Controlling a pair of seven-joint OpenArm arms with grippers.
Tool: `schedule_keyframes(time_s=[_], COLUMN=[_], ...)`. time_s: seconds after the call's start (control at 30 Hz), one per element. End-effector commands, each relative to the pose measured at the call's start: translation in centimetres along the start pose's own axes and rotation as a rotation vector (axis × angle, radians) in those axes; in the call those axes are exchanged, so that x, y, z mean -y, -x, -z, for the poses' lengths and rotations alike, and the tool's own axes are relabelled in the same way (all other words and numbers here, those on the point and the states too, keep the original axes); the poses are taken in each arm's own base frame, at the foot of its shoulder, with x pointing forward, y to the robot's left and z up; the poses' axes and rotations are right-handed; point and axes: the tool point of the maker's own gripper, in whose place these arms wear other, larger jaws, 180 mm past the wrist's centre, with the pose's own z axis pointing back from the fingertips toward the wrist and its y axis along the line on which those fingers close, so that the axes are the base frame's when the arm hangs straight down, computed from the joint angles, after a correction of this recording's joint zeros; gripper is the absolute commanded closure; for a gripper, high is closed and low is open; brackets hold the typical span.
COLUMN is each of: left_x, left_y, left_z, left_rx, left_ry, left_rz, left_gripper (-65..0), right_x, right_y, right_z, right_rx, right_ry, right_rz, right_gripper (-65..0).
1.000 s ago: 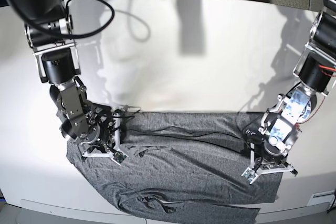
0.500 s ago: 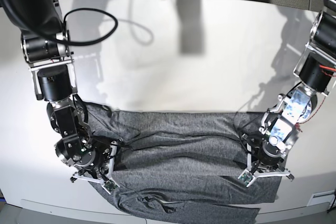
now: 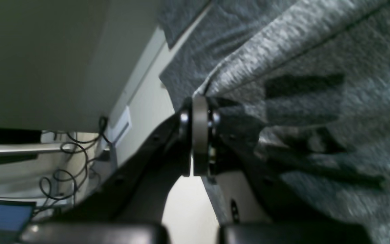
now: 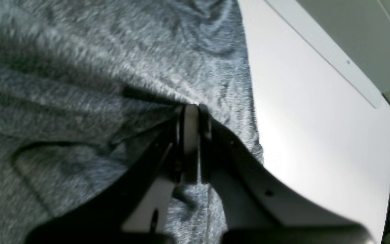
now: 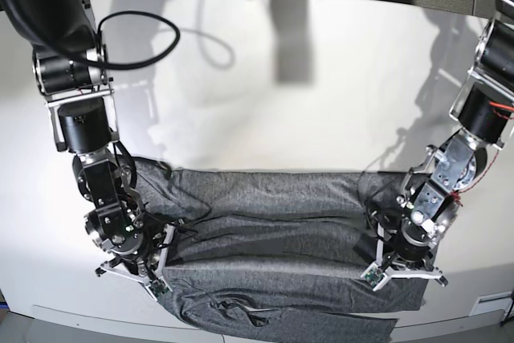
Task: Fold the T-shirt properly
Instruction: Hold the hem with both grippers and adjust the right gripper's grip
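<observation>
While you look at the base view, you see the T-shirt (image 5: 273,238) spread in a wide band along the near edge of the white tabletop (image 5: 305,86), with its lowest part hanging a little over that edge near the middle. Your right gripper (image 5: 136,267) is low at the near-left corner of the tabletop, and the right wrist view shows its jaws pressed together on a fold of the grey cloth (image 4: 80,67), so it is pinching the T-shirt there. Just beside this gripper (image 4: 191,112), on the outer side, the bare tabletop (image 4: 317,118) begins. Your left gripper (image 5: 401,267) is low toward the near-right corner, and the left wrist view shows its jaws also pressed together, with a ridge of the T-shirt (image 3: 300,67) pinched between them and pulled up into a taut fold. From this gripper (image 3: 200,108) the cloth runs away in long creases. Between the two grippers the fabric lies in several lengthwise folds, and one sleeve part is crumpled at the near edge. A black arm cable loops in the air above the far-left part of the tabletop, well apart from the shirt.
</observation>
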Motion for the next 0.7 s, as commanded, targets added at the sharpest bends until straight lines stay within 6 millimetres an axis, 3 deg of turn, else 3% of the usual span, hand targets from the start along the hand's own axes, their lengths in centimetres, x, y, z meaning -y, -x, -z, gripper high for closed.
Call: schedule_keyframes(time_s=[0.0, 0.2, 0.33, 0.53, 0.67], left_x=[-3.3, -4.7, -4.6, -4.1, -2.9], left_y=[-2.3, -3.8, -3.5, -0.6, 1.9], left_z=[0.1, 0.2, 0.4, 1.0, 1.1], left_rx=[0.060, 0.104, 0.104, 0.034, -0.037], left_ry=[-0.071, -0.093, -0.091, -0.074, -0.051], left_rz=[0.005, 0.006, 0.005, -0.006, -0.015], left_gripper=[0.0, 0.0, 0.0, 0.0, 0.0], right_x=[2.6, 3.6, 3.9, 3.5, 1.3], right_y=[-2.6, -3.0, -3.2, -2.5, -0.3], right_z=[-0.4, -0.5, -0.5, -0.5, -0.2], right_rx=[0.061, 0.076, 0.087, 0.056, 0.016], right_ry=[0.060, 0.107, 0.113, 0.106, 0.048], right_rz=[0.010, 0.089, 0.139, 0.139, 0.119], right_gripper=[0.0, 0.0, 0.0, 0.0, 0.0])
